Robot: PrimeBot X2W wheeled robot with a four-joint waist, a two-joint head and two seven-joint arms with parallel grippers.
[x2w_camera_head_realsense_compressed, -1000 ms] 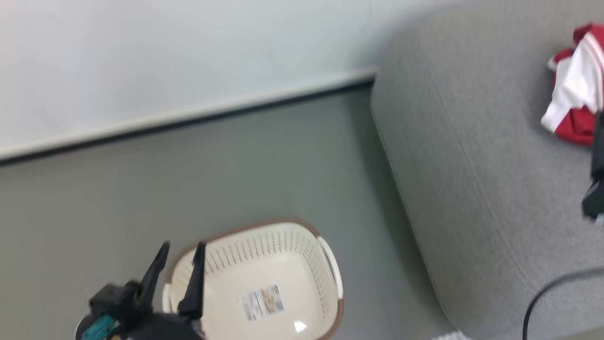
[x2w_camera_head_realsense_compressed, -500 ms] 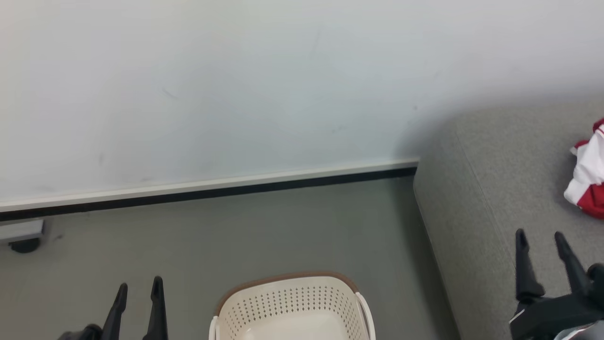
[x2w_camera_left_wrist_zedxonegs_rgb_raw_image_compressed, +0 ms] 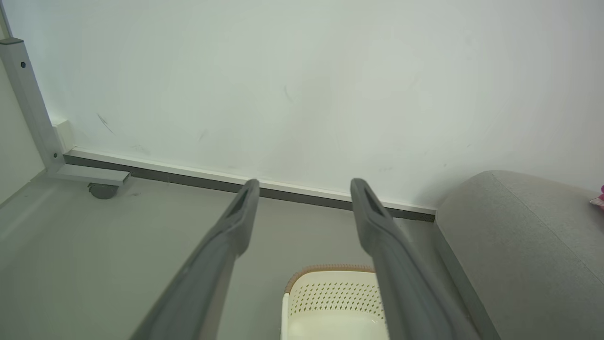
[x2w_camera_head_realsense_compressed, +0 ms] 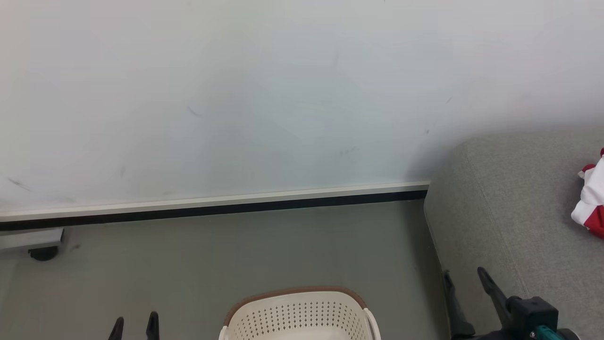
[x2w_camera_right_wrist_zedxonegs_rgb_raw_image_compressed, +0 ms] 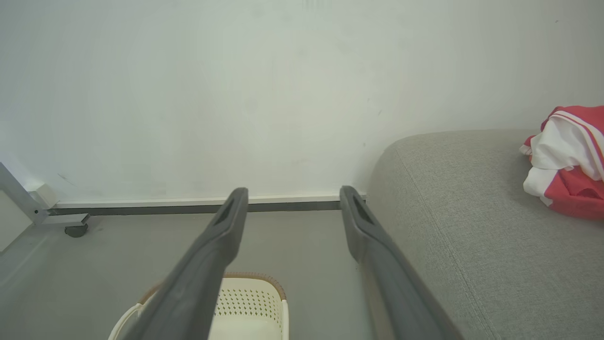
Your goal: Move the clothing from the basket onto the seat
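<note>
The red and white clothing [x2w_camera_head_realsense_compressed: 592, 205] lies crumpled on the grey seat [x2w_camera_head_realsense_compressed: 509, 222] at the right edge; the right wrist view shows the clothing [x2w_camera_right_wrist_zedxonegs_rgb_raw_image_compressed: 568, 160] on the seat [x2w_camera_right_wrist_zedxonegs_rgb_raw_image_compressed: 453, 212] too. On the floor at the bottom middle stands the cream basket [x2w_camera_head_realsense_compressed: 297, 314], and what shows of its inside holds no fabric. My left gripper [x2w_camera_head_realsense_compressed: 135, 323] is open at the lower left, left of the basket. My right gripper [x2w_camera_head_realsense_compressed: 465, 278] is open at the seat's near corner. In the wrist views both grippers [x2w_camera_left_wrist_zedxonegs_rgb_raw_image_compressed: 304, 186] [x2w_camera_right_wrist_zedxonegs_rgb_raw_image_compressed: 292, 193] hold nothing.
A white wall with a dark baseboard [x2w_camera_head_realsense_compressed: 212, 208] runs behind the grey floor. A metal frame foot with a castor [x2w_camera_head_realsense_compressed: 42, 252] stands at the far left by the wall. Open floor lies between basket and wall.
The head camera has swung up and left, so the basket and seat sit lower and farther right. Both grippers have dropped toward the bottom edge, still open and empty.
</note>
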